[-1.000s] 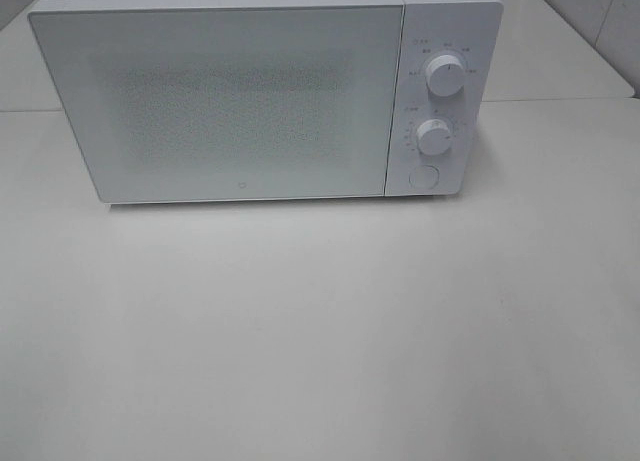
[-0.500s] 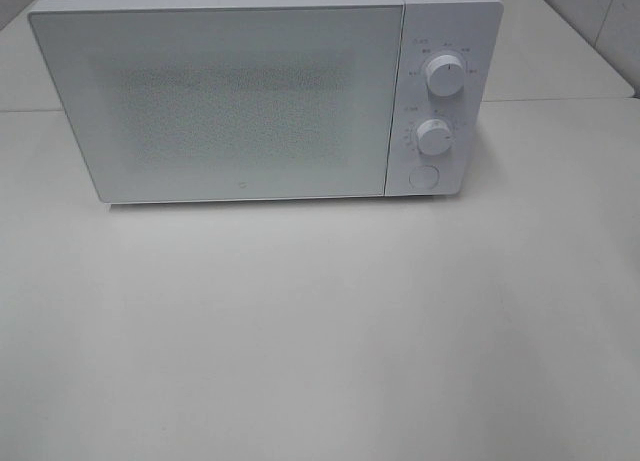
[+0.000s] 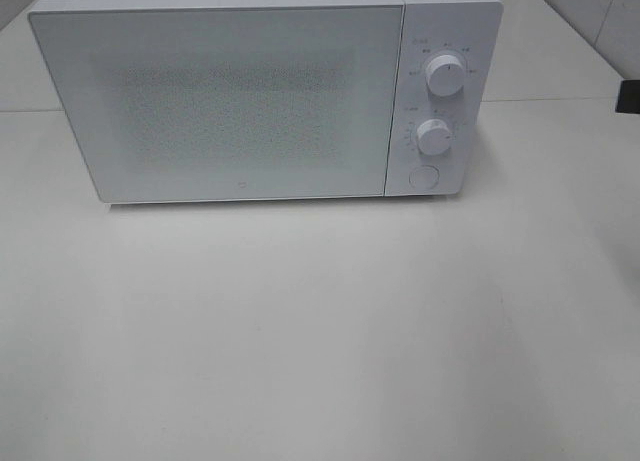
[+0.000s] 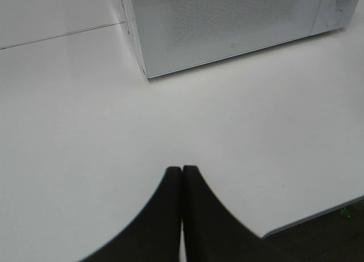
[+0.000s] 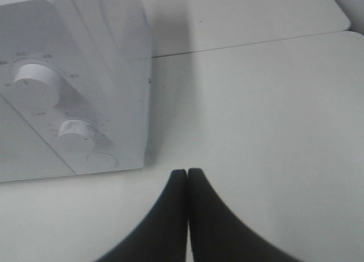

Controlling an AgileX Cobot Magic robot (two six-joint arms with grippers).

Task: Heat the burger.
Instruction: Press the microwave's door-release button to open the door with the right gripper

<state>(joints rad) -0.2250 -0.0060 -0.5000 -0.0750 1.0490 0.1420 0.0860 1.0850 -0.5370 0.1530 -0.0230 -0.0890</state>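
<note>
A plain white table fills the room's view, with a thin seam running across it at the far side and pale wall tiles in the far right corner.

The left gripper has its two dark fingers pressed flat together with nothing between them. It hangs over bare tabletop, nearer than the microwave and off towards its left front corner. The right gripper is clenched the same way, fingers meeting along their length and empty, over the table just near the microwave's right front corner. Neither tip touches the table.

The microwave stands on the far half of the table, white, its door shut. The door pane is a fine dotted screen and shows nothing of the inside. To the right of the door sit an upper knob, a lower knob and a round button below them. Small marks ring both knobs and a tiny mark sits low on the door, all too small to read.

The burger shows in none of the views; whether it lies behind the shut door I cannot tell.
</note>
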